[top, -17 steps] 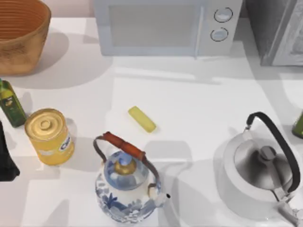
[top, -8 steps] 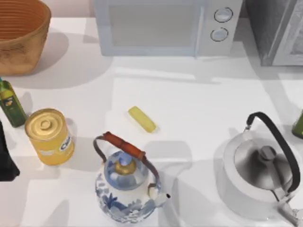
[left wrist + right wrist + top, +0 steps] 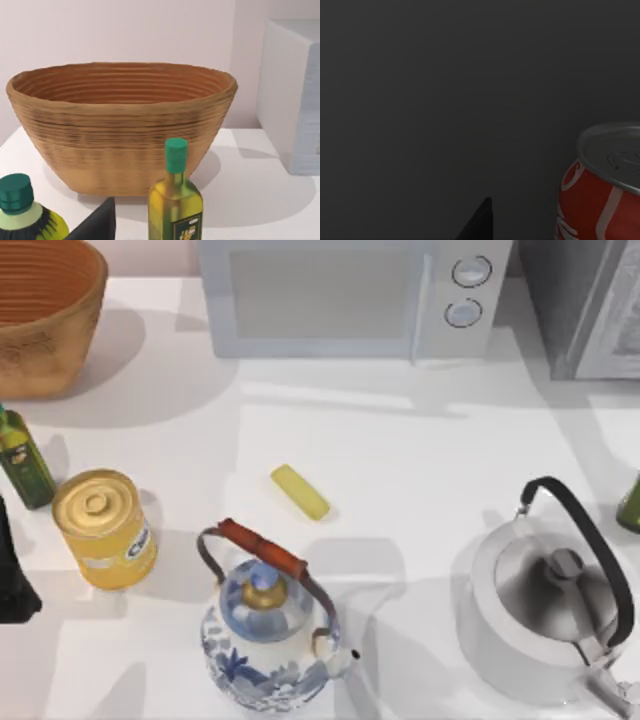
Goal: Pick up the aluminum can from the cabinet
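While the right wrist view catches one red can (image 3: 600,190) against dark, overhead shows two kettles (image 3: 268,635); I cannot tell either arm's fingers.

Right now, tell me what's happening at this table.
The right wrist view looks into a dark space where a red aluminum can stands upright against a grey wall; nothing grips it yet. The left arm sits parked at the table's left edge, beside the green oil bottle and the yellow tin, facing the wicker basket. The blue-patterned teapot, silver kettle and microwave stand untouched on the table.
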Tool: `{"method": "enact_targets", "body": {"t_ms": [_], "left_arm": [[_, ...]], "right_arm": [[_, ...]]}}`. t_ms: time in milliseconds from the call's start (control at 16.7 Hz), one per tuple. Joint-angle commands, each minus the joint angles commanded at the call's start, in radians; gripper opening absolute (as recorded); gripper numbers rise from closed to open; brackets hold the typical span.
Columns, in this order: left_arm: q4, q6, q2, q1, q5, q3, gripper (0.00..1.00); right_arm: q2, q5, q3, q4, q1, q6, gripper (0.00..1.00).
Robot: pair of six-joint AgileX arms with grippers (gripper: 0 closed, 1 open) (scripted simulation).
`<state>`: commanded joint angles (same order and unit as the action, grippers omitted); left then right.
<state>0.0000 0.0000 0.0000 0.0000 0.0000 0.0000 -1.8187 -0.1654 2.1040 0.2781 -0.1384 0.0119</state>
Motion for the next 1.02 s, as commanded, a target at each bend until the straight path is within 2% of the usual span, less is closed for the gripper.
{"method": "enact_targets", "body": {"t_ms": [360,1020], "left_arm": [[0.000,0.000,0.000,0.000,0.000,0.000,1.00],[0.000,0.000,0.000,0.000,0.000,0.000,1.00]], "right_arm": [[0.000,0.000,0.000,0.000,0.000,0.000,0.02],[0.016,-0.005,-0.006,0.010,-0.006,0.001,0.00]]}}
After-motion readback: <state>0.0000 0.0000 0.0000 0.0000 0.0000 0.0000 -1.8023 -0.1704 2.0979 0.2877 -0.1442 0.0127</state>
